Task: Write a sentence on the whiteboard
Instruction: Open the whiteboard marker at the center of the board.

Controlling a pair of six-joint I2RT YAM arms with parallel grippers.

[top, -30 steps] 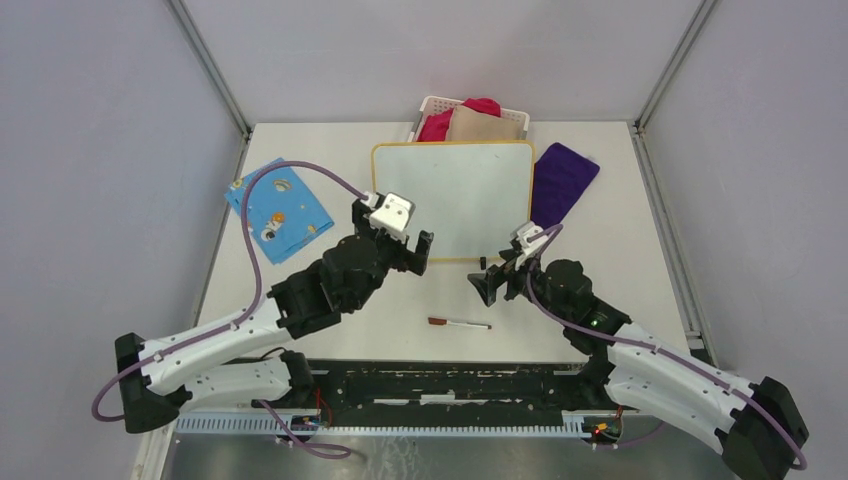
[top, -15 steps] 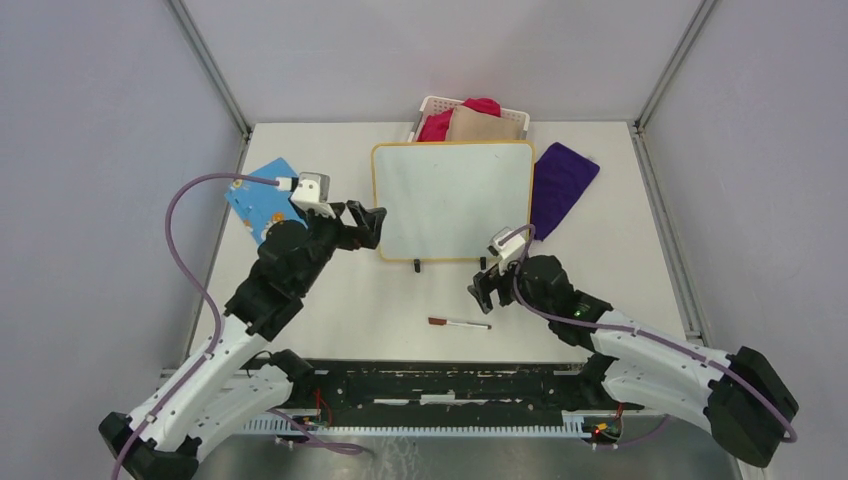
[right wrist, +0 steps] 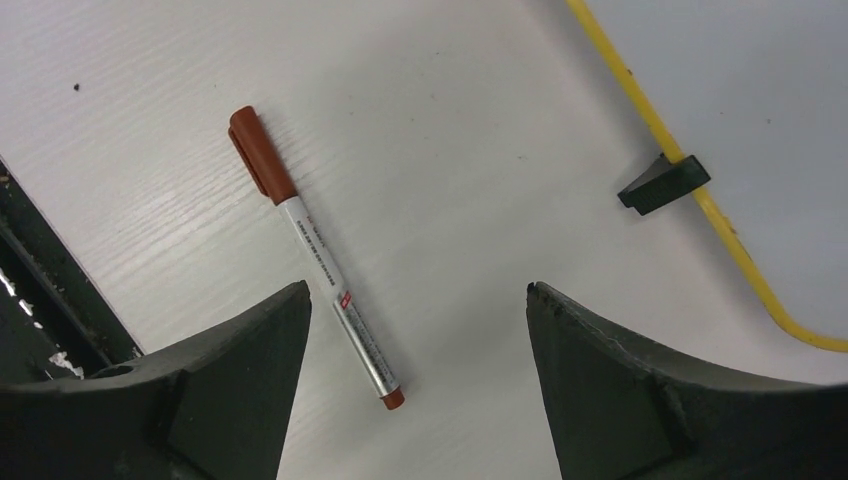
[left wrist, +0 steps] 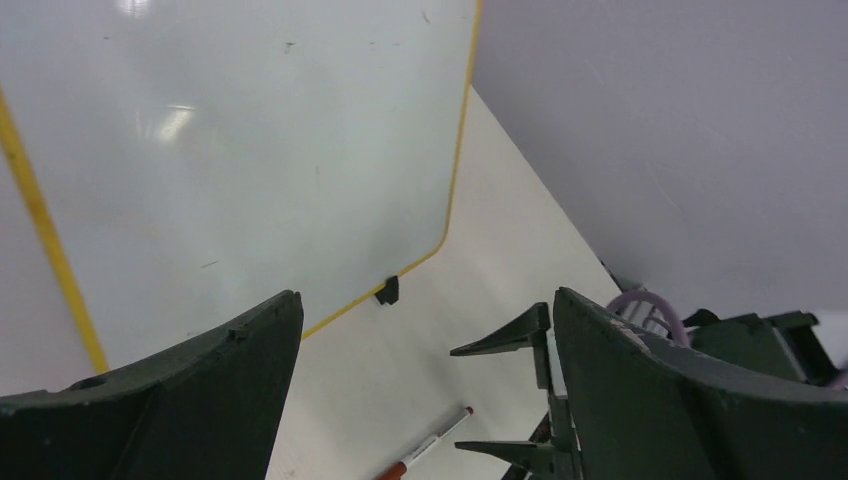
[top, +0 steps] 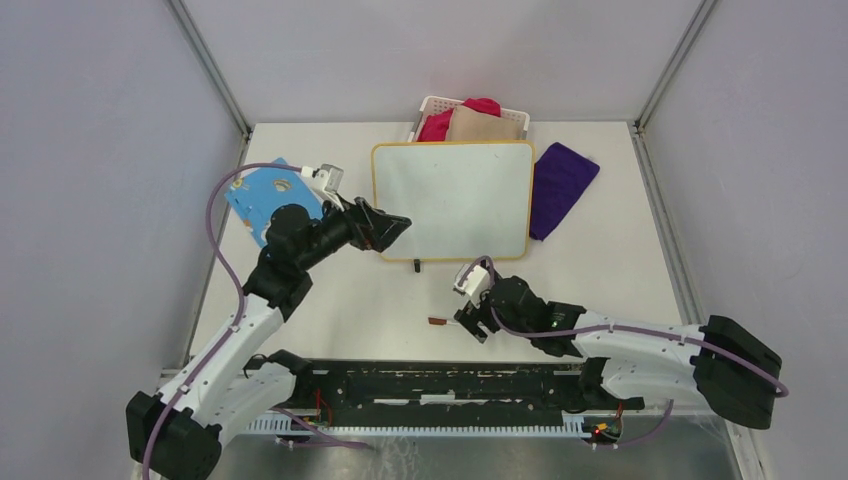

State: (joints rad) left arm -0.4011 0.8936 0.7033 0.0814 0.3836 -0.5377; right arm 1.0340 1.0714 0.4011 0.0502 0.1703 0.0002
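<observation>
Swinging back toward the near edge, the right gripper (top: 471,318) is hovering over the lone marker (right wrist: 315,255), jaws wide and empty.
Meanwhile the left gripper (top: 388,228), jaws likewise gaping, is hanging at the near-left corner of the single whiteboard (top: 452,200), which is lying flat, long axis left-right, marker paralleling it, cap leftward, bare tabletop (top: 620,280) around.

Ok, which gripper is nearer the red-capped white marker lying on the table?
Right. The right gripper hangs open over the red-capped white marker; the left gripper sits farther off, open, by the near left corner of the yellow-rimmed whiteboard.
</observation>
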